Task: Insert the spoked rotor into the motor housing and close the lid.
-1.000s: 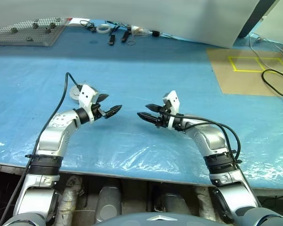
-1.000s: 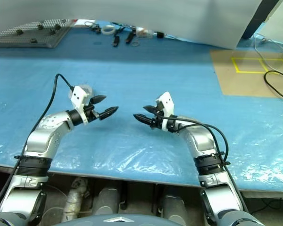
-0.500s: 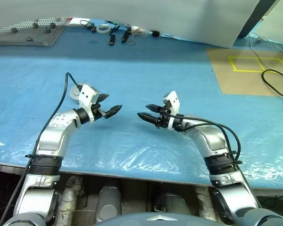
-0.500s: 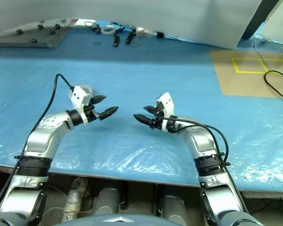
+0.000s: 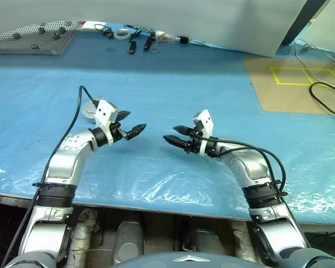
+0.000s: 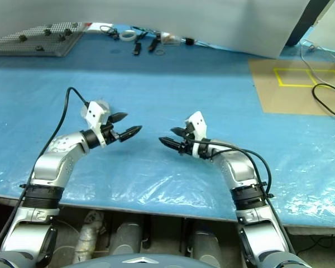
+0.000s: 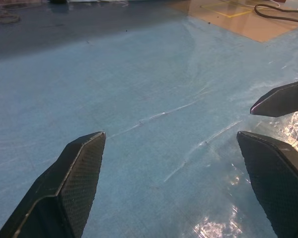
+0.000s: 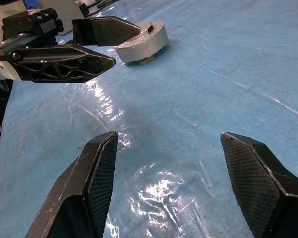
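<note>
Both hands hover over the blue tabletop [image 5: 212, 84], facing each other. Left hand [image 5: 131, 124] fingers apart, empty. Right hand [image 5: 176, 134] fingers apart, empty. Housing [image 8: 144, 42] sits on tabletop just behind left hand.

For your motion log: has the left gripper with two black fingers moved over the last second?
No. The left gripper sits at the same spot beside the round silvery housing on the blue table cover.

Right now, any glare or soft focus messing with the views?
Eye views: glare on the wrinkled plastic film near the table's front edge. Right wrist view: bright reflections on the film between the right gripper fingers; round grey assembly sharp. Left wrist view: far tabletop dim and soft, shiny patch by the left gripper.
</note>
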Controlling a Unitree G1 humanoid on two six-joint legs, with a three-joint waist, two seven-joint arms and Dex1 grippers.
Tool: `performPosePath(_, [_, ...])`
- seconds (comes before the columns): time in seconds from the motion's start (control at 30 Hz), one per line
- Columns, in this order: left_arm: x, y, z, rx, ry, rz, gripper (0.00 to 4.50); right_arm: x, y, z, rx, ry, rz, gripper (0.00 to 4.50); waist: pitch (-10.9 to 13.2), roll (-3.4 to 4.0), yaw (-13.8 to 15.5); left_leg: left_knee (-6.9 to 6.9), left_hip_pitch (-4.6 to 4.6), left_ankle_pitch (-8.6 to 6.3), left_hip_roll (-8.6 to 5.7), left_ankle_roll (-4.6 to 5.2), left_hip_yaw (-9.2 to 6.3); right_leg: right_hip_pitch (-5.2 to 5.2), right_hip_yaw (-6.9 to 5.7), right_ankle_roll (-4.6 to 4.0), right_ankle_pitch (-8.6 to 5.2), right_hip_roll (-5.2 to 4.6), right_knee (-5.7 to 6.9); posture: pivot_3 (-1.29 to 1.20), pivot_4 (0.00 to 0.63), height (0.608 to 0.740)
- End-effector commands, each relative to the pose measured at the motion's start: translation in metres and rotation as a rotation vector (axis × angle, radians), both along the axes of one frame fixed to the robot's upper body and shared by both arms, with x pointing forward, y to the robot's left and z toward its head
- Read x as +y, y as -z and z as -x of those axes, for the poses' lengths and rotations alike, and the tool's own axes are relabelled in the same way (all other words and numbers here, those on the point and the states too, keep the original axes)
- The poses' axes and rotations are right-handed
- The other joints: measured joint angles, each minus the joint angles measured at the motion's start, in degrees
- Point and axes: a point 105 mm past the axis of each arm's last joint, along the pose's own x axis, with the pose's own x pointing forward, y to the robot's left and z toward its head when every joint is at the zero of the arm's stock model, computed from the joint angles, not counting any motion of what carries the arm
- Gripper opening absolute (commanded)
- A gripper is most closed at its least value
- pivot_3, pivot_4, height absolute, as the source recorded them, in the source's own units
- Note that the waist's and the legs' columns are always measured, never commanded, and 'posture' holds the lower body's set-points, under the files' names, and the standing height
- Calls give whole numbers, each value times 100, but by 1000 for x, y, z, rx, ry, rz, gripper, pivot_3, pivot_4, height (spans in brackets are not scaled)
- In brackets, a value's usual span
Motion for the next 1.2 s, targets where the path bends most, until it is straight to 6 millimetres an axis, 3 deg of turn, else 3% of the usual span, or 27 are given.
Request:
performPosePath(0.03, [-1, -14, 1, -53, 13, 13, 4475, 1, -13, 1, -54, -20, -15, 3438, 0, 0, 0, 0, 0, 0, 0, 0, 0, 0, 0, 0, 0, 0, 0, 0, 150, 740])
performPosePath(1.2, [-10, -12, -2, -52, 42, 18, 4475, -3, -14, 2, -59, -14, 7, 3438, 0, 0, 2, 0, 0, 0, 0, 0, 0, 0, 0, 0, 0, 0, 0, 0, 150, 740])
